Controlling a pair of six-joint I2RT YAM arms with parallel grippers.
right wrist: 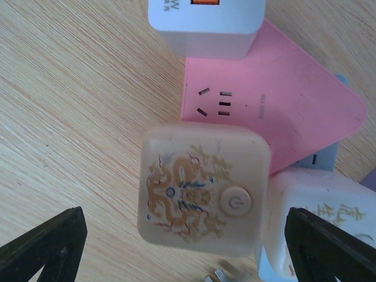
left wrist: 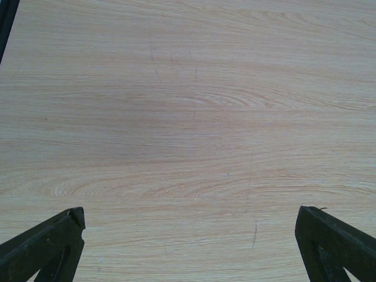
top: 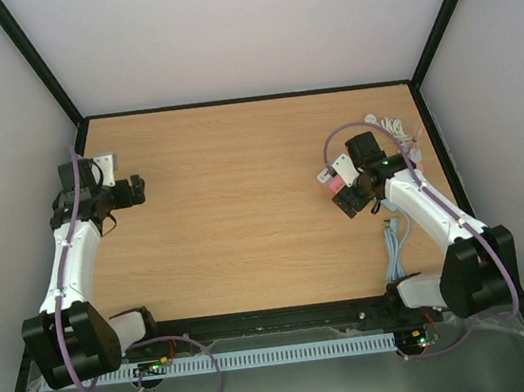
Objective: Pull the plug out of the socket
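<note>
A pink socket block [right wrist: 276,106] lies on the wooden table, in the top view [top: 335,187] just under my right wrist. A cream plug [right wrist: 202,188] with a dragon print and a round power button sits against the block's lower left edge. My right gripper [right wrist: 183,218] hovers over this plug, open, with its fingers [right wrist: 47,247] wide on either side and not touching it. A white plug [right wrist: 205,26] with an orange mark sits at the block's top edge. My left gripper [left wrist: 191,214] is open over bare wood, far off at the left [top: 137,187].
A white cube with printed characters [right wrist: 317,205] sits right of the cream plug, partly under my right finger. Metal prongs [right wrist: 220,275] show at the bottom edge. A white cable coil [top: 392,127] and a pale blue cable [top: 395,242] lie by the right wall.
</note>
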